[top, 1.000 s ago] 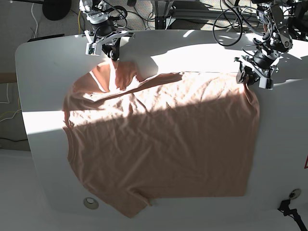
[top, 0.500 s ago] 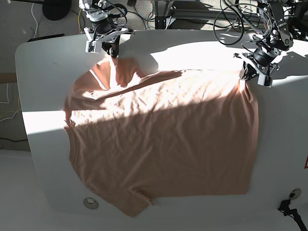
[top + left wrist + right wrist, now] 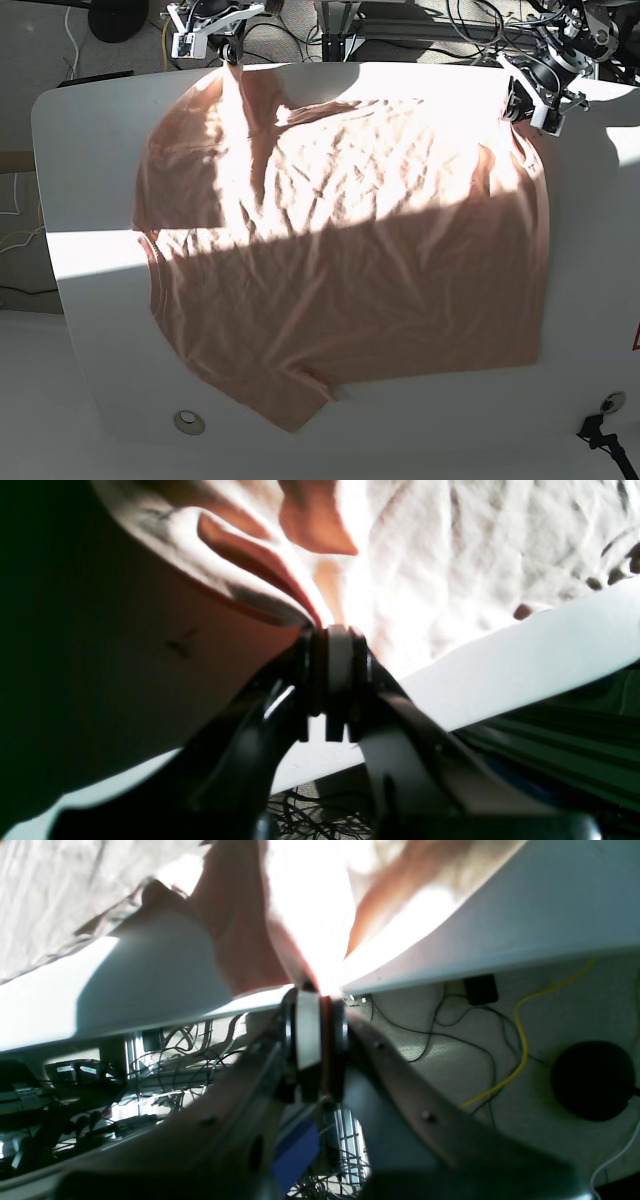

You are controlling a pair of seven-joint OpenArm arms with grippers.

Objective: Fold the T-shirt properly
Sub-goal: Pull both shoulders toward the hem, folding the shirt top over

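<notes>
The salmon-pink T-shirt (image 3: 340, 250) lies spread over the white table (image 3: 90, 150), with its far edge lifted and pulled taut between the two grippers. My left gripper (image 3: 515, 108) is at the far right corner, shut on a pinch of the shirt's edge. In the left wrist view the cloth (image 3: 450, 555) bunches into the closed fingertips (image 3: 332, 630). My right gripper (image 3: 232, 55) is at the far left, shut on the other corner. In the right wrist view the cloth (image 3: 235, 940) runs down into the closed gripper (image 3: 315, 990) beyond the table edge (image 3: 500, 915).
Round fittings sit in the table near the front left (image 3: 188, 422) and front right (image 3: 612, 402). Cables and frame parts crowd the floor behind the far edge, among them a yellow cable (image 3: 520, 1040) and a black round object (image 3: 592, 1080).
Both grippers have moved toward the far edge and upward, dragging the shirt's far edge with them and stretching it. The left gripper has closed on the cloth.
</notes>
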